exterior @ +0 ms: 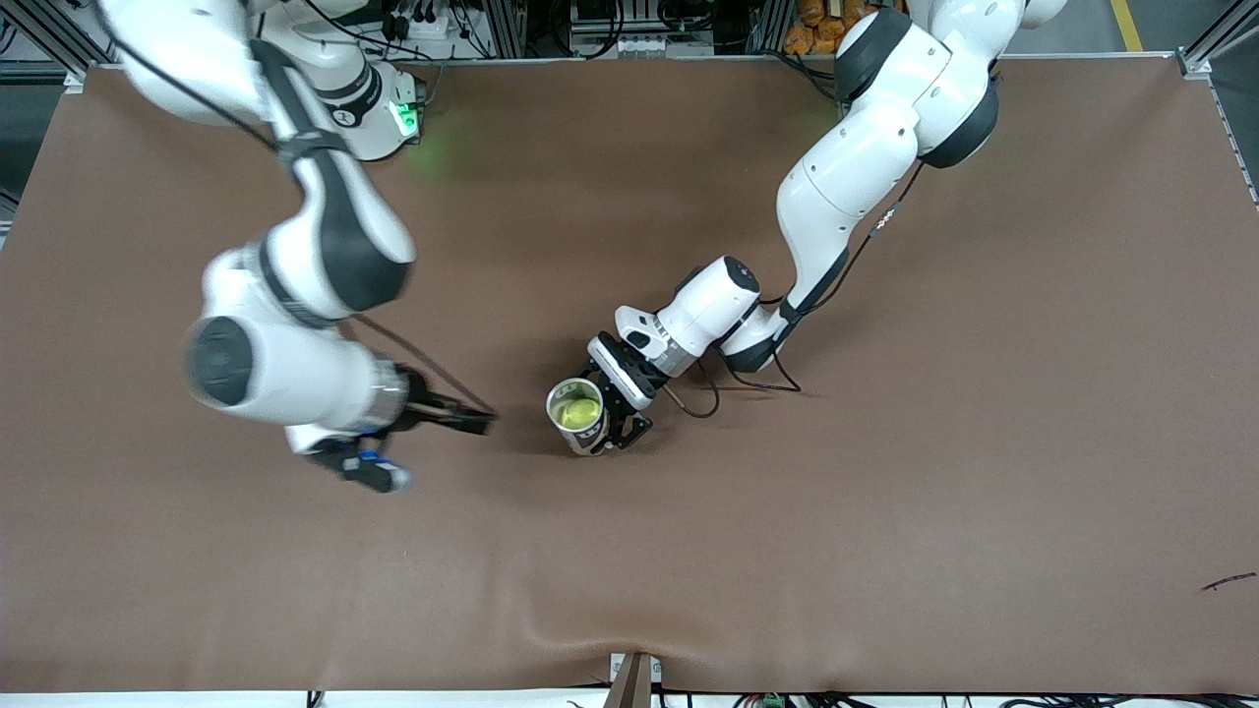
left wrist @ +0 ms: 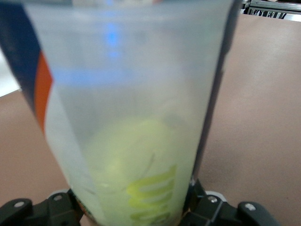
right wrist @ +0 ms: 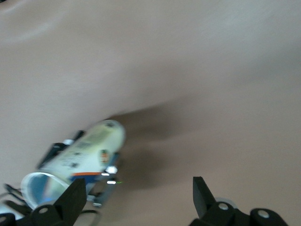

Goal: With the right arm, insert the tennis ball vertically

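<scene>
Front view: my left gripper (exterior: 612,425) clamps an upright clear tube (exterior: 578,417) above the brown counter (exterior: 885,492); the tennis ball (exterior: 579,412) already sits inside, so I judge the insertion done, with only withdrawal left. My right gripper (exterior: 379,472) hangs empty over the counter, beside the tube toward the right arm's end.

Left wrist view: the tube (left wrist: 127,108) fills my jaws, the ball (left wrist: 136,165) low inside.

Right wrist view: my right gripper (right wrist: 139,200) has its fingers (right wrist: 75,195) spread apart, holding nothing; the tube (right wrist: 80,153) stands apart from it.
</scene>
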`<move>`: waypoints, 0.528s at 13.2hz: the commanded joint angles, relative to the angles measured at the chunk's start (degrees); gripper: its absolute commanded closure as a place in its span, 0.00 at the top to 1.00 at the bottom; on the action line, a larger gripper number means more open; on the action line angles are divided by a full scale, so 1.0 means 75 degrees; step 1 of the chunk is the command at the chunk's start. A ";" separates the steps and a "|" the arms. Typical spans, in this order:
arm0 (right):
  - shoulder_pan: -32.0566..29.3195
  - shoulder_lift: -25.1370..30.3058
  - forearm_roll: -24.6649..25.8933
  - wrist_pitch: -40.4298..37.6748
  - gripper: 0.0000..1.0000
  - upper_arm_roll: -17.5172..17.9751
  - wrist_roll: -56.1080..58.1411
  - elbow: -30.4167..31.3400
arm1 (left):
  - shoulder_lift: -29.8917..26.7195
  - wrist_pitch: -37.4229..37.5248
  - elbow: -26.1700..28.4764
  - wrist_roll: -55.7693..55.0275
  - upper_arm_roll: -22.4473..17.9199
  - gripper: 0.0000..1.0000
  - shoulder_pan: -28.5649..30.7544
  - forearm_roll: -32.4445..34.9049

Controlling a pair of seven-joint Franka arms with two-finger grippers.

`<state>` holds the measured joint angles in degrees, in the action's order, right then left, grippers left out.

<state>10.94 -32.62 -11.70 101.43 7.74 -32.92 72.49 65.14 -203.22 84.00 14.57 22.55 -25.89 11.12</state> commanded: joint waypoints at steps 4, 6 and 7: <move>-0.1177 0.2669 0.0888 -0.0339 1.00 -0.0104 0.3034 0.2133 | -0.0002 -0.0068 -0.0055 -0.0068 -0.0030 0.86 -0.0040 -0.0088; -0.1120 0.3223 0.1079 -0.1144 1.00 -0.0887 0.3800 0.2171 | -0.0013 -0.0079 -0.0055 -0.0068 -0.0030 0.86 -0.0040 -0.0100; -0.1073 0.3457 0.1091 -0.1346 1.00 -0.1239 0.4128 0.2205 | -0.0002 -0.0079 -0.0055 -0.0068 -0.0030 0.86 -0.0040 -0.0088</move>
<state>2.80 -12.56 -4.48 92.84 2.18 -6.64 84.41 65.14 -203.23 83.99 14.57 22.53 -25.88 11.12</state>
